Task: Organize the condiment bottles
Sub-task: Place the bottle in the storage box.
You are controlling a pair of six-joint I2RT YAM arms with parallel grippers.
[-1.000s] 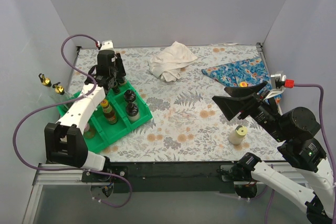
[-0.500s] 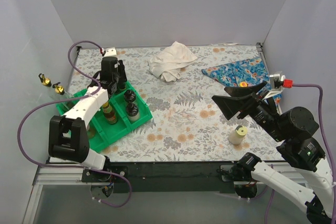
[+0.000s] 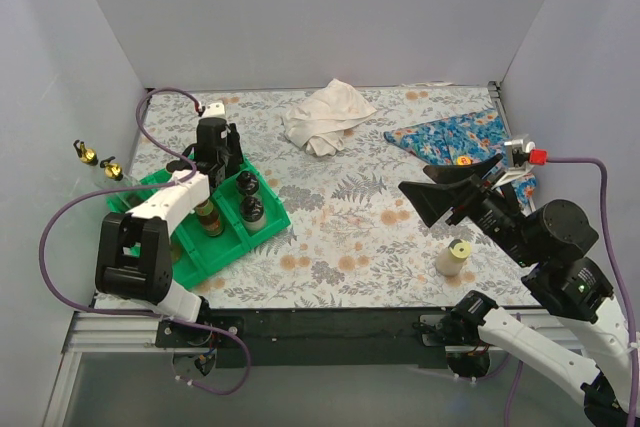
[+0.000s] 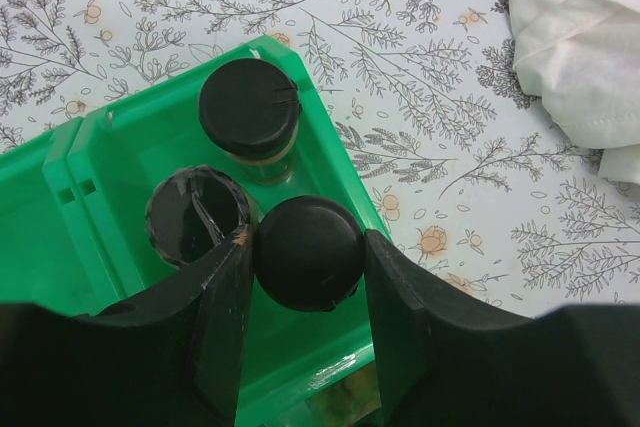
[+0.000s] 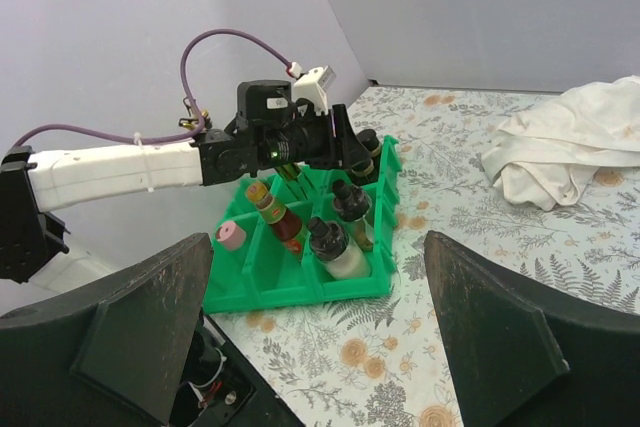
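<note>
My left gripper [image 3: 222,152] is over the far compartment of the green tray [image 3: 225,247]. In the left wrist view it [image 4: 305,247] is shut on a black-capped jar [image 4: 308,259], next to two other black-capped jars [image 4: 250,107] [image 4: 197,215]. The tray also holds two black-capped bottles [image 3: 250,209], a red bottle with a yellow cap [image 5: 275,217] and a pink-capped one [image 5: 233,237]. A cream bottle with a yellow cap [image 3: 453,259] stands alone at the near right. My right gripper [image 3: 420,202] hangs wide open and empty above the table, left of and above the cream bottle.
A crumpled white cloth [image 3: 325,115] lies at the back centre. A blue floral cloth [image 3: 455,137] lies at the back right. Walls close the table on the left, back and right. The left arm's purple cable [image 3: 150,117] loops beside the tray.
My left gripper has moved lower into the tray's far compartment. The right arm has barely moved.
</note>
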